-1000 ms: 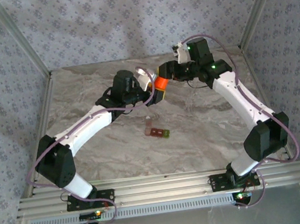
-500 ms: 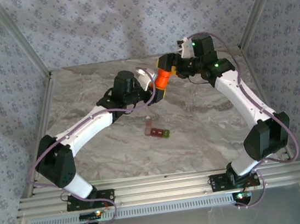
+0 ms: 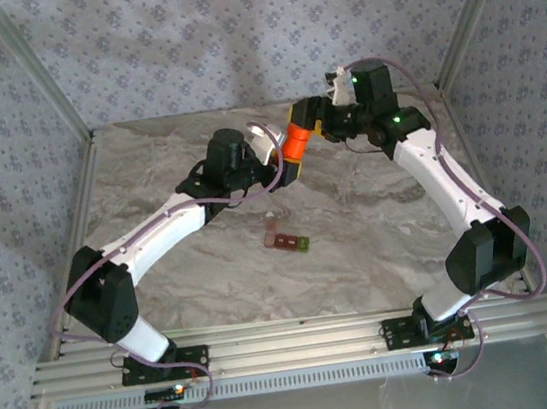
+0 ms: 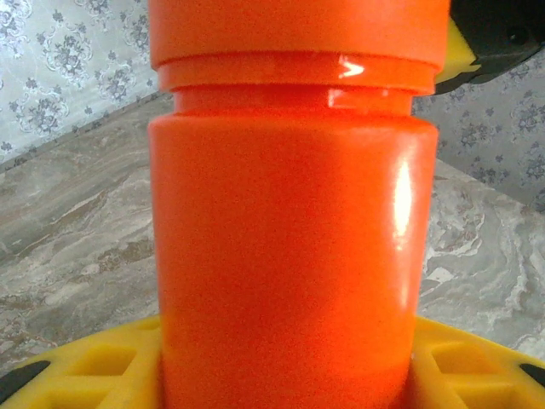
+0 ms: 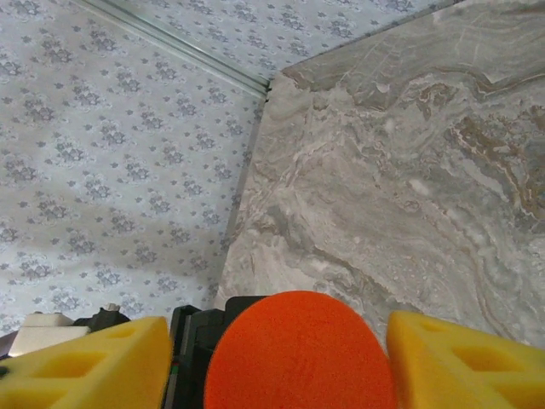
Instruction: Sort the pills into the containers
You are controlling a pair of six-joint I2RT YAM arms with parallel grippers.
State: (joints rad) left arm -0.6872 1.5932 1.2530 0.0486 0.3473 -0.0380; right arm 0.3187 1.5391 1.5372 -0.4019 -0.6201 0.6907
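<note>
My left tool [image 3: 290,167] clamps the orange bottle [image 3: 295,146] for uncapping; the right tool [image 3: 310,125] straddles the cap [image 5: 300,354], but I cannot tell if it grips.

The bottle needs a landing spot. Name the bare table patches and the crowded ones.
Free: marble between the pill strip and the right arm; also between the strip and near rail. Crowded: far middle, where left claw and right claw meet at the orange bottle.

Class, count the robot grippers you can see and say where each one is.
2. The left gripper holds the orange bottle by its body; the right gripper straddles the bottle's cap. Both meet above the table's far middle. None appears hidden.
</note>
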